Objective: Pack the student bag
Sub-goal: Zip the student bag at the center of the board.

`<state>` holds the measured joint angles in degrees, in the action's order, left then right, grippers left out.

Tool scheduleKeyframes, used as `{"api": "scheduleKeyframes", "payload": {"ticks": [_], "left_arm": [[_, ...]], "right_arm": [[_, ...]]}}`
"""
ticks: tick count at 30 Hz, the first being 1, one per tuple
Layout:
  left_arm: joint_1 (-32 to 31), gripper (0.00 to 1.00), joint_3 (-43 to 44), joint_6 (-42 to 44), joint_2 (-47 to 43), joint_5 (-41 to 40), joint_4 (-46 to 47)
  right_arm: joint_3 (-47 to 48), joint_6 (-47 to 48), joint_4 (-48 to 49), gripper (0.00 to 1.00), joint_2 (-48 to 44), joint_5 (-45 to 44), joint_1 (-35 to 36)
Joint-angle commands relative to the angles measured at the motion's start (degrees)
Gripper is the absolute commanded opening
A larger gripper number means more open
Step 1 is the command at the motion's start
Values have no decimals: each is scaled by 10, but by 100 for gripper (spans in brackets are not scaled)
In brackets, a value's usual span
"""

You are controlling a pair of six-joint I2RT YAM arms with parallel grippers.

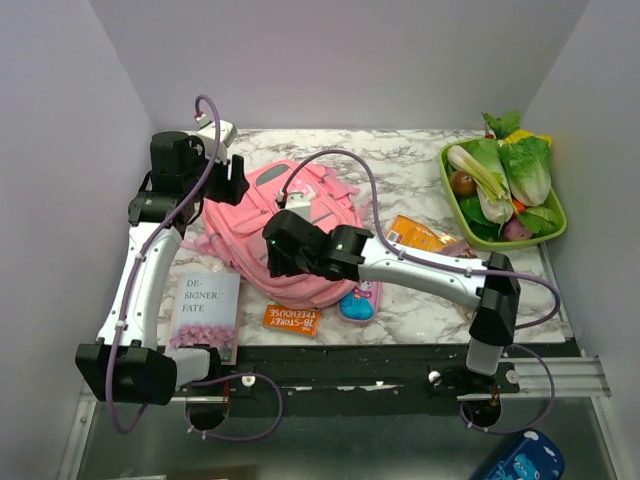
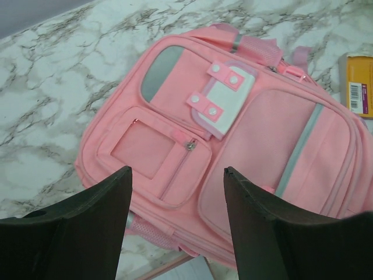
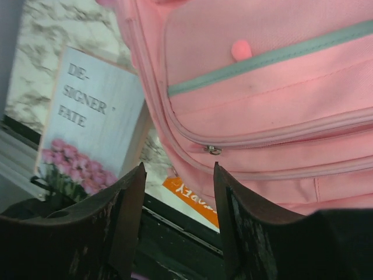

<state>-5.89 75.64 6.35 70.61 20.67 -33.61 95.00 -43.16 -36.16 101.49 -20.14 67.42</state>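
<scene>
Bag [image 1: 240, 225] lies flat at mid desk [image 1: 420, 180], front up, zips closed.

Left gripper [image 2: 178, 172] is over the bag's far left side, jaws spread wide, nothing between them.

Right gripper [image 3: 178, 169] is low over the bag's near left edge, jaws parted, empty. Cannot tell whether it touches the fabric.

Book [image 1: 205, 310] sits at the near left corner, just beside the bag. Orange booklet [image 1: 291, 318] is at the near edge, part under the bag.

Tray [image 1: 552, 235] of vegetables fills the far right corner. Another orange book lies on the marble between bag and tray.
</scene>
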Motion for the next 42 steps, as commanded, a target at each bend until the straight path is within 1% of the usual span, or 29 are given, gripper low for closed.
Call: {"api": "scheduleKeyframes", "payload": {"ticks": [1,4,10,18,25,31,34,36,37,38,40,42], "left_arm": [[51,71,-18,23,-12,53,-10],[54,71,-37,29,-19,57,-8],[54,71,-62,31,-45,71,-3],[54,71,-90,41,-50,82,2],[54,71,-98,43,-50,87,13],[54,71,-112,54,-51,90,20],[54,72,-130,75,-52,95,21],[55,72,-142,107,-53,97,22],[54,72,-152,121,-51,101,17],[54,72,-156,136,-50,102,13],[54,72,-167,195,-43,110,-9],[54,72,-174,263,-39,131,-30]], "right_arm": [[42,-26,-110,56,61,-25,18],[59,-28,-115,53,84,-20,20],[54,-39,-92,47,103,-33,20],[74,-32,-66,47,134,-17,20],[120,-40,-118,47,183,-25,21],[141,-50,-156,47,211,-44,27],[145,-50,-159,47,218,-49,32],[144,-60,-167,46,216,-61,32],[140,-61,-166,41,213,-66,32],[135,-65,-164,38,209,-70,31],[120,-67,-164,33,196,-88,31],[105,-77,-171,33,183,-114,31]]}}
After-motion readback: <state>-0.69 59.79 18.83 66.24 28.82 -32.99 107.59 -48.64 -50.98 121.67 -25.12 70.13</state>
